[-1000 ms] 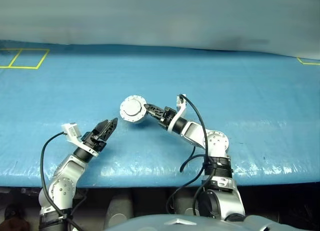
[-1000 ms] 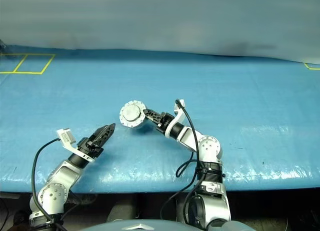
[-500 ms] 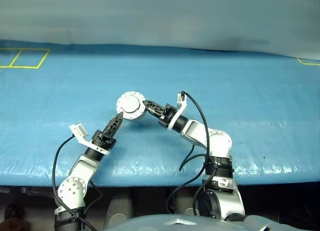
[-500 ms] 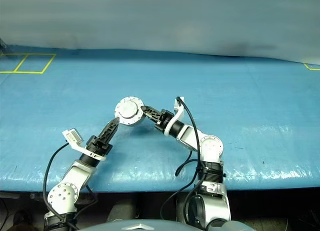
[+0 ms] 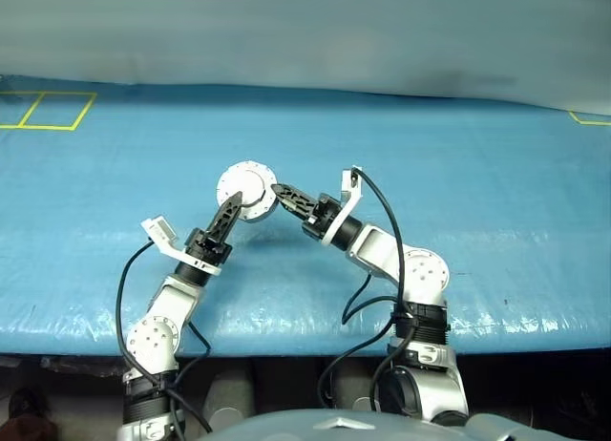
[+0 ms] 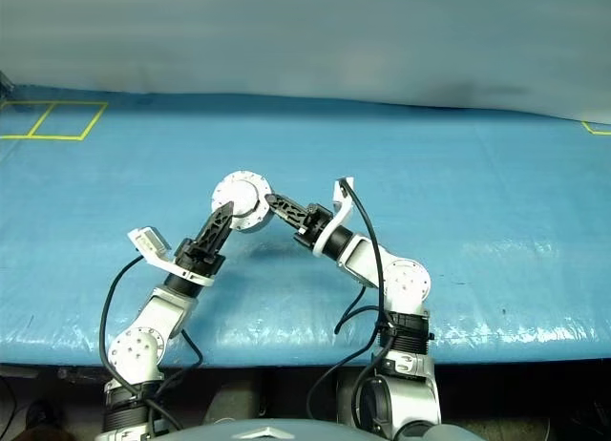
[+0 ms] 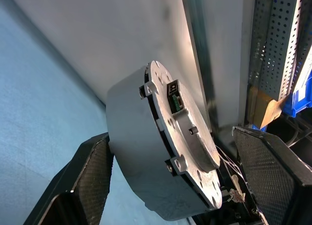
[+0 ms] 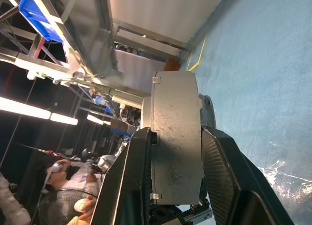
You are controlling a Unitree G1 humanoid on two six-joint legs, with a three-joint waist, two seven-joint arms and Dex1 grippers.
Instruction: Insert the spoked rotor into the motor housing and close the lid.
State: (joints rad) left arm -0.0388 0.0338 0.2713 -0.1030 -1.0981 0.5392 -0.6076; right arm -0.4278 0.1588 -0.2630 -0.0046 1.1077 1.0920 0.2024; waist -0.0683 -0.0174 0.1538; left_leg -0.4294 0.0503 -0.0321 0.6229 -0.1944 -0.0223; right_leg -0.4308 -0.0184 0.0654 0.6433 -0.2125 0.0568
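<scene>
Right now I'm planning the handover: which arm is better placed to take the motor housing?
Left. The left gripper hangs open with its fingers astride the motor housing, which the right gripper grips above the table.

Readable text: none in any view
Motor housing (image 7: 161, 152): no legible marking, label or number on its grey wall or flat face
Counter (image 5: 458, 155): yellow tape lines near the far corners, no lettering
Blue bins (image 8: 36, 8): no readable label
</scene>
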